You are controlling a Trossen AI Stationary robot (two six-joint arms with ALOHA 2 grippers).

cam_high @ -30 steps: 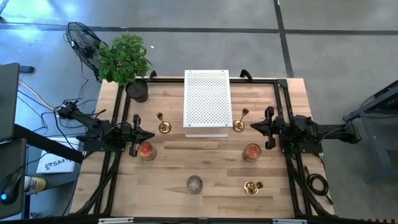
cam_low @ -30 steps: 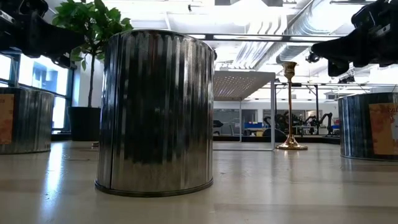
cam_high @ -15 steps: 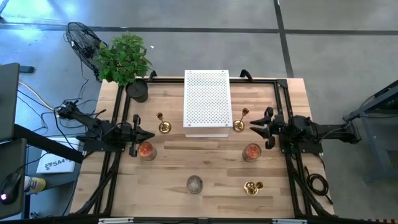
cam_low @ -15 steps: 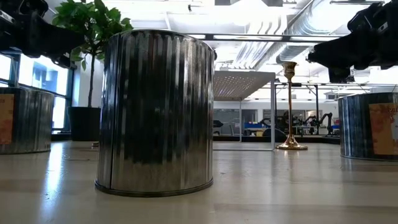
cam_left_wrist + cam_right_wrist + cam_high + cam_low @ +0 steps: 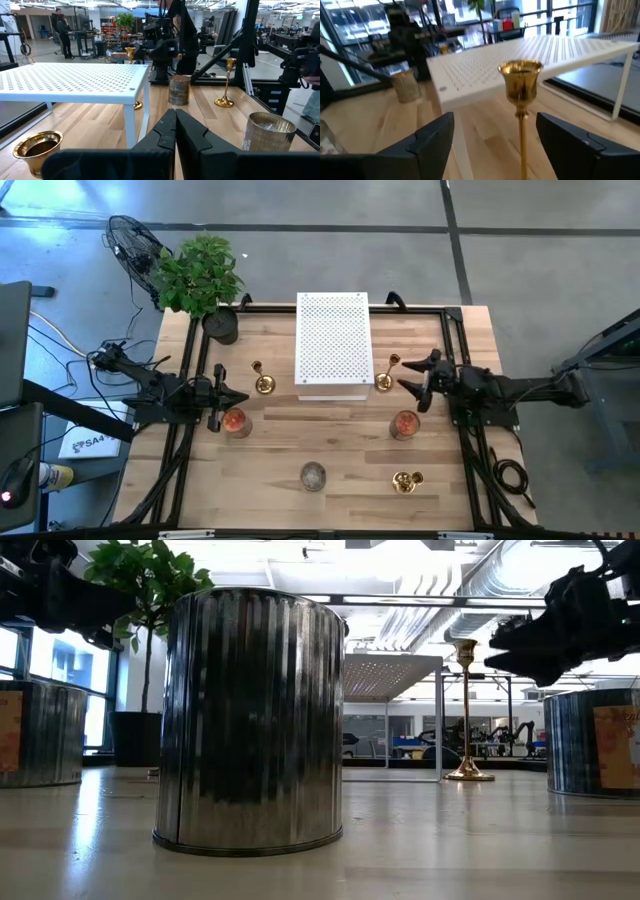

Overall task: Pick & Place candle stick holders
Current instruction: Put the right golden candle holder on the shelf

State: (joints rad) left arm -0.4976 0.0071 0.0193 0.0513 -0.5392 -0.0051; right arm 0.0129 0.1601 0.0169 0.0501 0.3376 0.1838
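Nearest me, a ribbed metal tin stands at the table's near edge, with one candle stick holder standing upright to its right. No lettering on the tins' labels is legible. The left gripper waits at the left side beside an orange-filled tin, fingers pressed together, empty. The right gripper has its fingers spread wide, touching nothing (the right upright holder stands just ahead, between them). Farther left, the third holder stands beside the white perforated shelf.
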